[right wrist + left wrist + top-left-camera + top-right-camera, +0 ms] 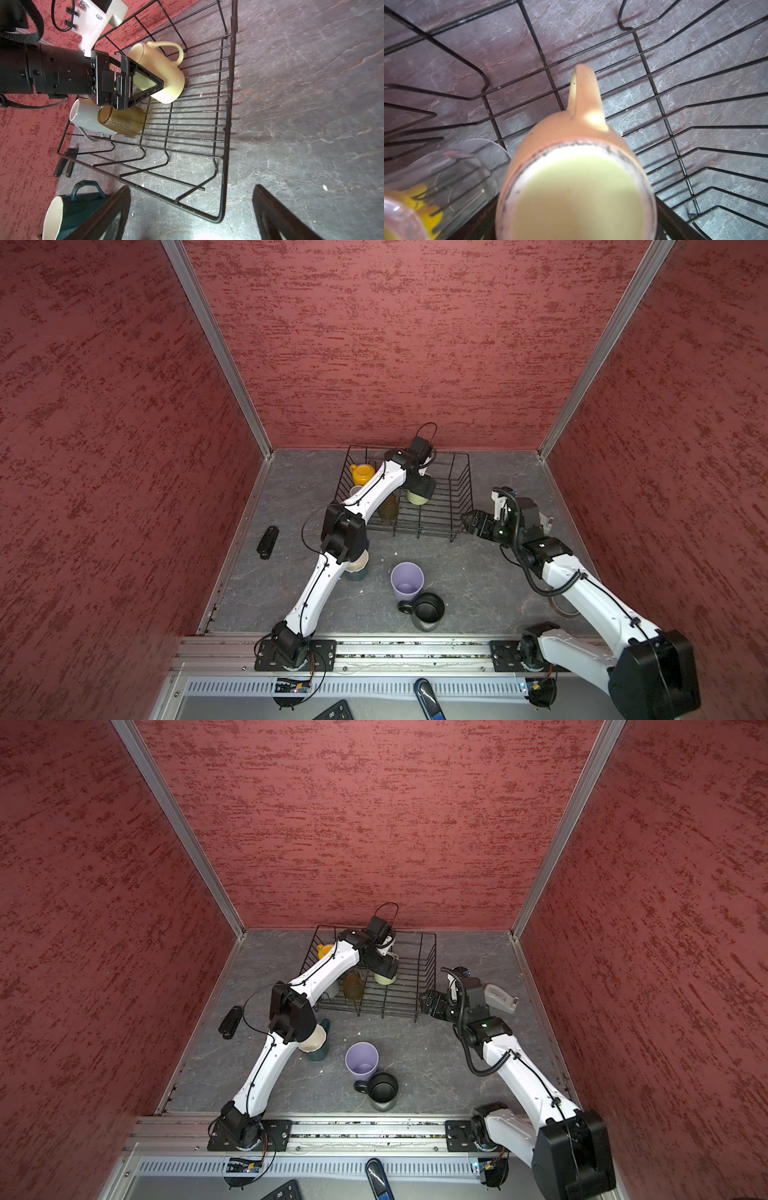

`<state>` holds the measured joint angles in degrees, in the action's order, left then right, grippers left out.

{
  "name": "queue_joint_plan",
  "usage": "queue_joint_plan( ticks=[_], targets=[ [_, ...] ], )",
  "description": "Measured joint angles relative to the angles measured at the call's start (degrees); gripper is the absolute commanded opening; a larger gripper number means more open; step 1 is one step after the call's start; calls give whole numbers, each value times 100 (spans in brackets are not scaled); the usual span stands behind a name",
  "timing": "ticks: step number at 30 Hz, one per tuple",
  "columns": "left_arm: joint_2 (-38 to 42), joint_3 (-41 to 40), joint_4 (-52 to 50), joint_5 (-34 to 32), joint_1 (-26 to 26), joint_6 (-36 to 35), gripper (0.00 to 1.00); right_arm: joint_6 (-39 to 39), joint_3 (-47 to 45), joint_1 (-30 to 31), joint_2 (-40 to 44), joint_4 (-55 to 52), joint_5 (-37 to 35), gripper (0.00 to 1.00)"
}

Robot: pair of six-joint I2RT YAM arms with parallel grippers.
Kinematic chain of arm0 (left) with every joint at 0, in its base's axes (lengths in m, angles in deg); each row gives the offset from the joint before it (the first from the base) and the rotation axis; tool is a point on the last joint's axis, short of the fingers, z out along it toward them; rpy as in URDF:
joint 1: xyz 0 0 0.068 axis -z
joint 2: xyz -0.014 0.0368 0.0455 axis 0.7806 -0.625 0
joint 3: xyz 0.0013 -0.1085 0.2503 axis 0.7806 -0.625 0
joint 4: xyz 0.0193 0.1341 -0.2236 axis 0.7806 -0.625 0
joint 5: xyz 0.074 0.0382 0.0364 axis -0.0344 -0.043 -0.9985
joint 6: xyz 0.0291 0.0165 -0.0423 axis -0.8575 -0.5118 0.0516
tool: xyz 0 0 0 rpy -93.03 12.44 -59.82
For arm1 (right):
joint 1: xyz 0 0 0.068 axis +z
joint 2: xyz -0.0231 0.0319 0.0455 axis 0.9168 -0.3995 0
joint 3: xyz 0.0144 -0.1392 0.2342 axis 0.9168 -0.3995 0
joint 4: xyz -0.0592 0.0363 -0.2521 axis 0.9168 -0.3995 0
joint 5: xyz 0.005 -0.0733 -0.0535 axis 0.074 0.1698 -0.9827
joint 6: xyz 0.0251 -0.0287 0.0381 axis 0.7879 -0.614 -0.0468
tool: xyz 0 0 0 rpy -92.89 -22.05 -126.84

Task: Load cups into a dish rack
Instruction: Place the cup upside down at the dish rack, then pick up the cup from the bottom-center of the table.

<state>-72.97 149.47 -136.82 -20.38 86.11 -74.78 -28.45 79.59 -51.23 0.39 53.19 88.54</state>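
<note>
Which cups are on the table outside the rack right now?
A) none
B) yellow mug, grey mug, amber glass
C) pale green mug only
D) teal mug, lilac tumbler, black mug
D: the teal mug, lilac tumbler and black mug sit on the table, in front of the dish rack.

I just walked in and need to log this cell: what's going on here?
The left gripper straddles a pale green mug, upside down in the rack beside a yellow mug, grey mug, amber glass and clear glass. The right gripper hangs open and empty near the rack. A teal mug, lilac tumbler and black mug sit on the table.
</note>
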Motion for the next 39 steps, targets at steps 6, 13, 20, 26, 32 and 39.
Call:
queue_joint_plan(
  ticks=[6, 13, 20, 26, 32, 39],
  targets=[
    [4, 0, -4, -28, 0, 0, 100, -22, 0, 0, 0, -20, -4, 92],
    [595, -151, 68, -356, 0, 208, 100, -275, 343, 0, 0, -455, -140, 91],
    [3010, -2092, 1495, -953, 44, 431, 100, -627, 997, 4, 4, -868, -315, 81],
    [5440, -4723, 3622, -330, -48, 555, 100, -798, 1333, 404, 125, -1545, -431, 75],
    [7191, -6723, 4533, 463, -940, 973, 100, -728, 1443, 1353, 560, -2227, -675, 66],
    [8553, -7783, 4642, 863, -2267, 1060, 100, -175, 1091, 2592, 942, -3161, -1073, 58]
  ],
)
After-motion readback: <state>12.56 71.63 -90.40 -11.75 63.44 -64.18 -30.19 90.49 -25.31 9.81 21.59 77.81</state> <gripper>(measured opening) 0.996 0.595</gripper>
